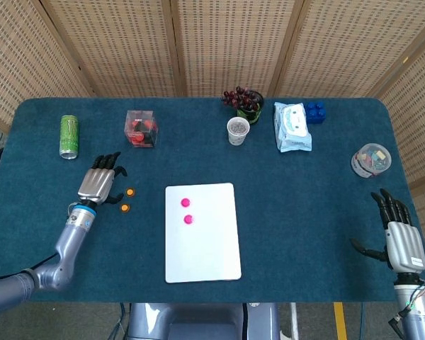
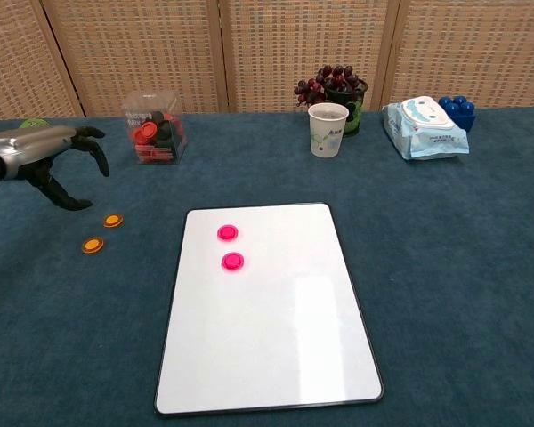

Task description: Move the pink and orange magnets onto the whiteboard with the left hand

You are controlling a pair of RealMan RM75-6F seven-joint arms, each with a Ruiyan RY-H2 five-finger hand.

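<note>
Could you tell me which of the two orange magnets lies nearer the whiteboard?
The farther-back orange magnet, beside the left hand; the other orange magnet sits slightly farther from the whiteboard.

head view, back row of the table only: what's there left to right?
green can → clear box of red and black pieces → paper cup → wipes pack → blue block → round clear container. Grapes sit right behind the cup, so they are left out.

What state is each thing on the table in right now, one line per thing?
pink magnets: both on the whiteboard.
orange magnets: both on the cloth, off the board.
whiteboard: flat.
left hand: empty, just left of the orange magnets.
right hand: empty, fingers apart.
green can: lying down.
paper cup: upright.
</note>
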